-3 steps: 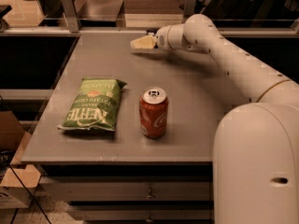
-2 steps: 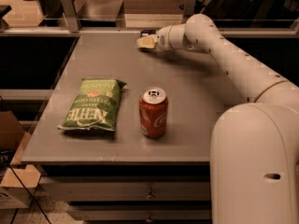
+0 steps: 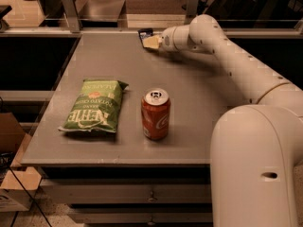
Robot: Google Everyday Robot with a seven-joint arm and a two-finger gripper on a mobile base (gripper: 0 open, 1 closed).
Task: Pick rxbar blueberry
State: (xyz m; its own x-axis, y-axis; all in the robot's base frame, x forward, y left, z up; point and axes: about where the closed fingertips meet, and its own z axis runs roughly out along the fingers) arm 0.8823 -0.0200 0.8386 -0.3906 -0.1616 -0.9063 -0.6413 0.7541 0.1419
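The rxbar blueberry is a small dark navy wrapper tipped up on edge at the far edge of the grey table. Only its far left part shows; the rest is hidden behind my gripper. My gripper reaches across the table from the right. Its pale tips sit right at the bar's near side, low over the tabletop.
A green chip bag lies on the left front of the table. A red soda can stands upright to its right. My white arm spans the right side. A metal rail runs behind the far edge.
The gripper has moved slightly right and toward the far edge. The dark bar now shows just beyond its tips. The bag and the can have not moved.
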